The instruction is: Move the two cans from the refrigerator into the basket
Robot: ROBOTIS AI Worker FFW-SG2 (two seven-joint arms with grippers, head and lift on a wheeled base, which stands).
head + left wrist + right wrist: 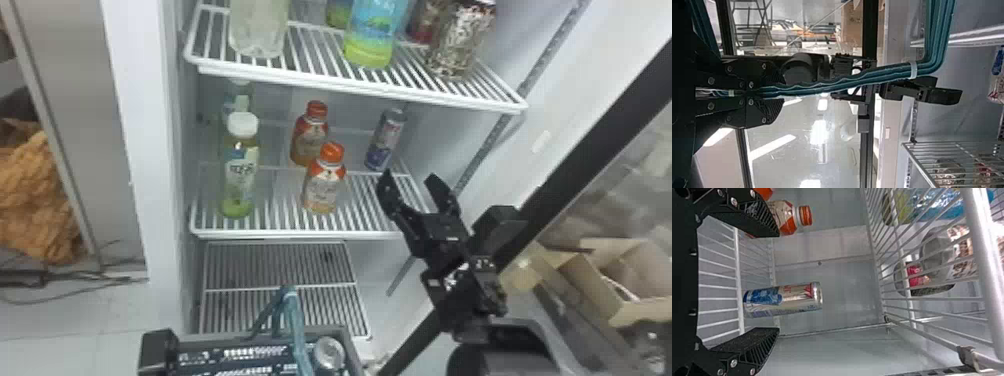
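Nearest the camera, at the head view's bottom edge, a dark basket (210,342) holds one can (328,353). Its teal handle (836,84) is pinched between the fingers of the left end effector (750,93). The other can (385,140) stands upright on the refrigerator's middle shelf (295,234), near two orange-capped bottles (322,187). Fingers wide apart and with nothing between them, the right end effector (410,177) points toward that can, near it but apart.
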